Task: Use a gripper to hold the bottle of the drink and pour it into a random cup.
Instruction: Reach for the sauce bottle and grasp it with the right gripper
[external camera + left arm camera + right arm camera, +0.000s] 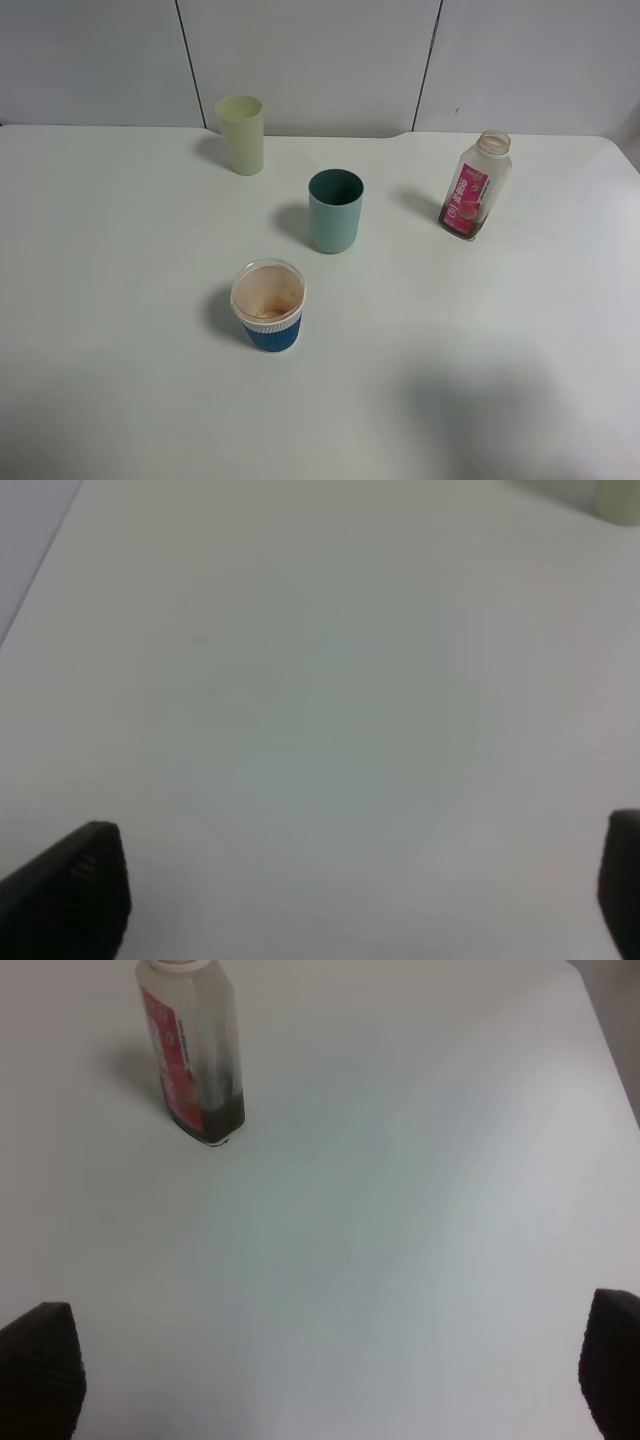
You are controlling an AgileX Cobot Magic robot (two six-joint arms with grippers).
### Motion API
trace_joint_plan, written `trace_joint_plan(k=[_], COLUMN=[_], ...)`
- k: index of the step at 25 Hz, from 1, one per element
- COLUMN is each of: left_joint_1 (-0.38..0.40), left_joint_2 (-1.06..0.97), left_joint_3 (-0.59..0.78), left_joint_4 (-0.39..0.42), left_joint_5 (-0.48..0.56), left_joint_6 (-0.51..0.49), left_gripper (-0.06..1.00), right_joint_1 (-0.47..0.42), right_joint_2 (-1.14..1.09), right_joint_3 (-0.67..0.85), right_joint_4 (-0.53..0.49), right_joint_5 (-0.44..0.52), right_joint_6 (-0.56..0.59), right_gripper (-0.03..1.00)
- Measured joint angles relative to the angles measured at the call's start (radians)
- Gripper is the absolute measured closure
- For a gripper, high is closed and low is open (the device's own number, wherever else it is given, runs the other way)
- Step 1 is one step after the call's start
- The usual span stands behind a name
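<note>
Left gripper (340,890): jaws wide apart, nothing between them, over bare white table (320,680). Pale yellow-green cup (240,133) far left; blue-sleeved paper cup (268,305) nearer; teal cup (335,210) centre. Far right, the bottle (476,186) stands upright, uncapped, well apart from the teal cup. Right gripper (325,1365): jaws wide apart, empty, the bottle ahead, untouched.

bottle (476,190): clear glossy plastic | cup (335,215): smooth matt plastic | table (120,280): smooth matt white

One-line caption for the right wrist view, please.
Right tool, open, above the white table; the upright drink bottle stands ahead, not yet grasped.
</note>
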Motion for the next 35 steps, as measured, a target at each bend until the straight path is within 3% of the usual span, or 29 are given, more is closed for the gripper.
trace_joint_plan(k=[35], left_joint_1=[0.000], left_joint_2=[0.000], left_joint_3=[0.000], left_joint_4=[0.000], left_joint_5=[0.000], left_joint_6=[-0.001], left_gripper=[0.01], right_joint_1=[0.000], right_joint_2=[0.000], right_joint_3=[0.000], right_joint_4=[0.000], right_joint_5=[0.000], right_joint_6=[0.000], right_gripper=[-0.02])
